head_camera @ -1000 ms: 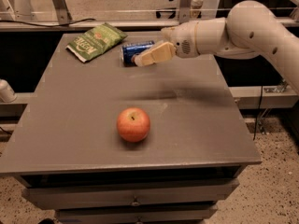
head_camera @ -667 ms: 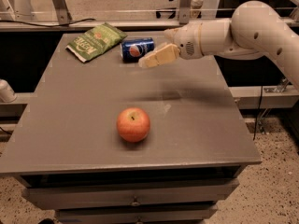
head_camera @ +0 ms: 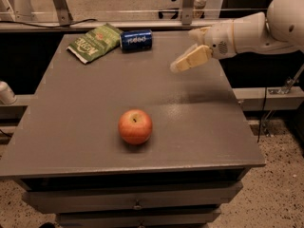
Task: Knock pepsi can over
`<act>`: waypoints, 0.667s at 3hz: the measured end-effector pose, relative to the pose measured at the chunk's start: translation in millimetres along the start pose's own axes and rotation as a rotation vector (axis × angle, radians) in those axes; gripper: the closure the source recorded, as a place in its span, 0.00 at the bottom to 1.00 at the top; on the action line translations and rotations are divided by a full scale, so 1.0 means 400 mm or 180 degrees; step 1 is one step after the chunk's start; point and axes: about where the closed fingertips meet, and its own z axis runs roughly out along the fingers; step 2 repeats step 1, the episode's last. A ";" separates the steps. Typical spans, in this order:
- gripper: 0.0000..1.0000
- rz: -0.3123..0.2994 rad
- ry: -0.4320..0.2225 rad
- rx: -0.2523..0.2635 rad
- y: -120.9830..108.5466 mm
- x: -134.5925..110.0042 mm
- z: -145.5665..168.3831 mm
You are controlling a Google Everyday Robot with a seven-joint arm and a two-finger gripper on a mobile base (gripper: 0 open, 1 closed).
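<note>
Sideways beside the green snack bag (head_camera: 94,42), pepsi can (head_camera: 136,39), gripper (head_camera: 179,65) above table (head_camera: 204,127) at right, grip state unclear

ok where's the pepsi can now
Camera view: small dark blue metal pepsi can lies sideways at the grey table's far edge beside the green snack bag; the gripper hovers right of it.

The single camera looks steeply down from the front of the flat grey rectangular surface (head_camera: 71,127), facing its far edge, near enough that the top takes up the middle of the view. The white-and-tan gripper (head_camera: 186,60) hangs above the surface's far right part.
</note>
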 end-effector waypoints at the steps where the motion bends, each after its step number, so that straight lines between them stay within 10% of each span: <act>1: 0.00 -0.0012 0.0000 -0.0020 0.003 -0.006 -0.003; 2: 0.00 -0.0012 0.0000 -0.0020 0.003 -0.006 -0.003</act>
